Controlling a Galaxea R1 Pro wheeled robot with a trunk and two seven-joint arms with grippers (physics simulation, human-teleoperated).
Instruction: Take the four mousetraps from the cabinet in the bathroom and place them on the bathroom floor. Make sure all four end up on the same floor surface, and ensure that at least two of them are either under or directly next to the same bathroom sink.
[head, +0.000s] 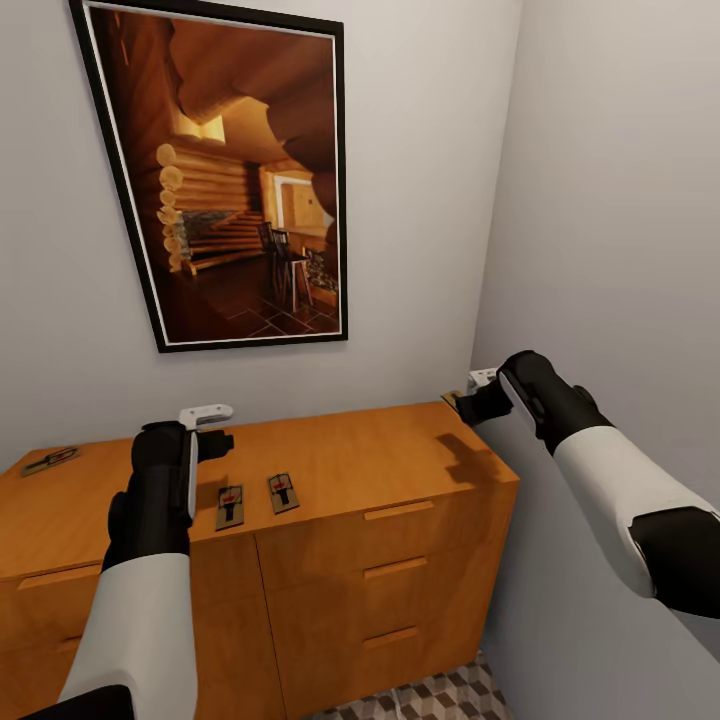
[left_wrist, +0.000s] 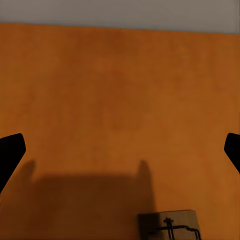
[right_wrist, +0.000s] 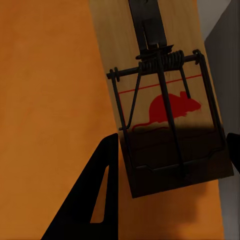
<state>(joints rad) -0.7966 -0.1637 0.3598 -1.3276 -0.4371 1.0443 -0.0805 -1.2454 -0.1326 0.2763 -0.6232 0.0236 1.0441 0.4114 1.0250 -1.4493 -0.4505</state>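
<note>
Evidently the right hand (right_wrist: 170, 155) hung open over a small flat wooden mousetrap (right_wrist: 162, 100) at the far right corner of the orange-brown wooden cabinet (head: 330, 470), fingers seemingly not yet touching. It should descend squarely and close on the board's long edges, clear of the spring. The left hand (left_wrist: 120, 150) hovered open above the surface near two more traps (head: 257, 499).

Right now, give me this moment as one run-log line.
stage: pickup at cabinet | left gripper: open, above cabinet top | right gripper: open around corner mousetrap | mousetraps on floor: none seen

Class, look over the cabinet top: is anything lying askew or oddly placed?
Nothing damaged. The mousetraps sit scattered on the cabinet: two side by side mid-top, one angled at the far left edge, another by the right claw.
</note>
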